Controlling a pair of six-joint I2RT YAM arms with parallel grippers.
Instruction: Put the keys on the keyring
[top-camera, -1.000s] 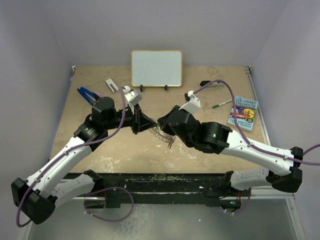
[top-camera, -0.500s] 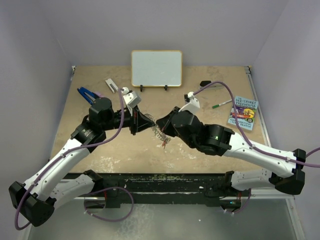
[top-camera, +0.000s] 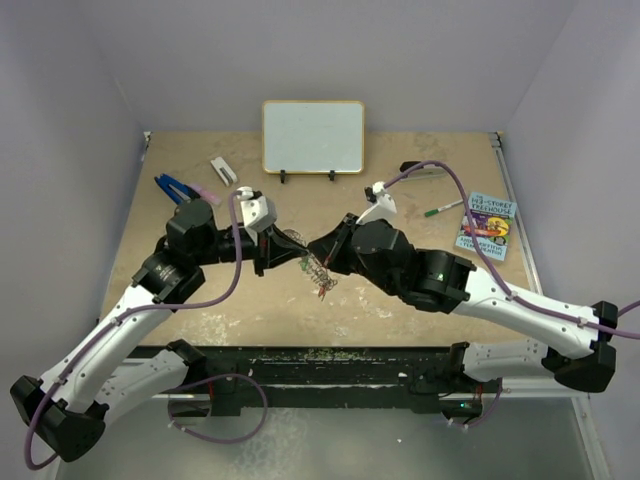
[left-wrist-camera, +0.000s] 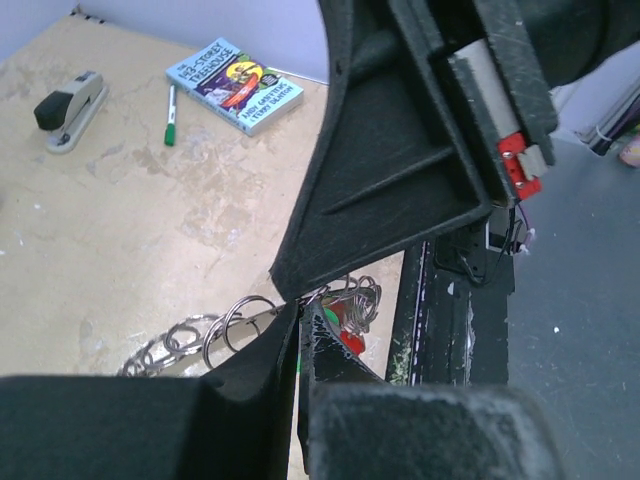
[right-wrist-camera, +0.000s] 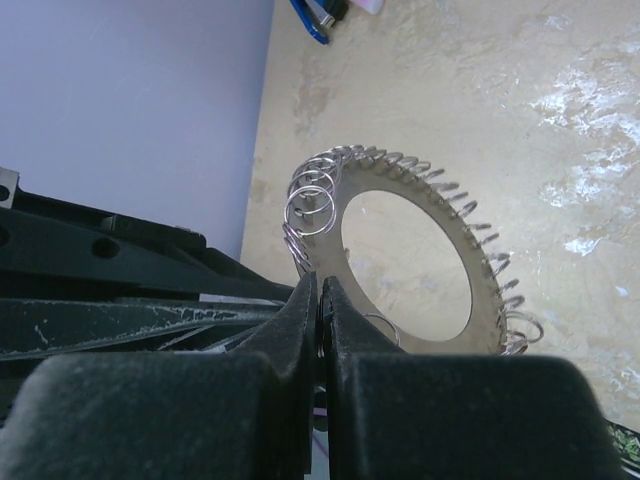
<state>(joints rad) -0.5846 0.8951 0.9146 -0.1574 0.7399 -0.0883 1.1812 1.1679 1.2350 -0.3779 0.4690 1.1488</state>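
Right wrist view: right gripper (right-wrist-camera: 320, 292) clamped tight on keyring (right-wrist-camera: 484, 290) rim, held above counter (right-wrist-camera: 560, 120). Left wrist and top external views show keys (left-wrist-camera: 347, 338), red and green heads, apparently among the fringe rings beside closed left gripper (left-wrist-camera: 300, 325); its contact is hidden.

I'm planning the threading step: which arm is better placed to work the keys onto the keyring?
Left, probably. The left gripper is shut right beside the red and green keys, while the right gripper is shut on the keyring by its rim and looks better suited to steadying it.
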